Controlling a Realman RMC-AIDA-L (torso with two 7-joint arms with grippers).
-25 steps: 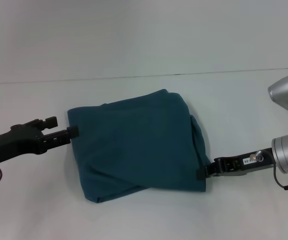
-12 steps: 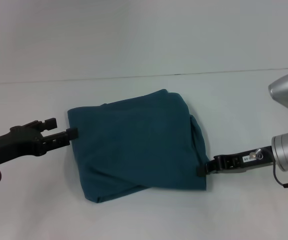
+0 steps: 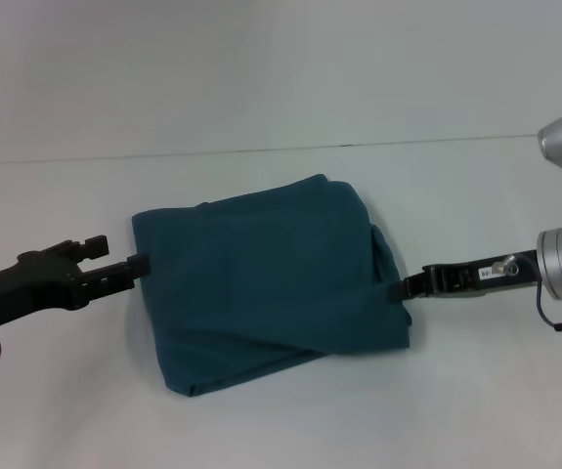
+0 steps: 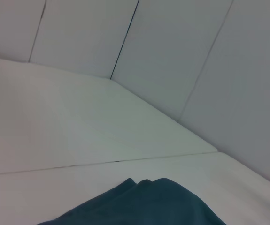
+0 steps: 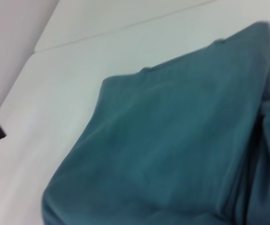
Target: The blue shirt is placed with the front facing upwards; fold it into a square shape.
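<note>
The blue shirt (image 3: 266,278) is seen folded into a rough, bulky square at the middle of the white table (image 3: 281,98), plain fabric upward, with loose layers showing along its near and right edges. The left gripper (image 3: 136,264) is positioned at the shirt's left edge, open above it; the right gripper (image 3: 403,288) at the right edge. Only the right gripper is closed on fabric.
</note>
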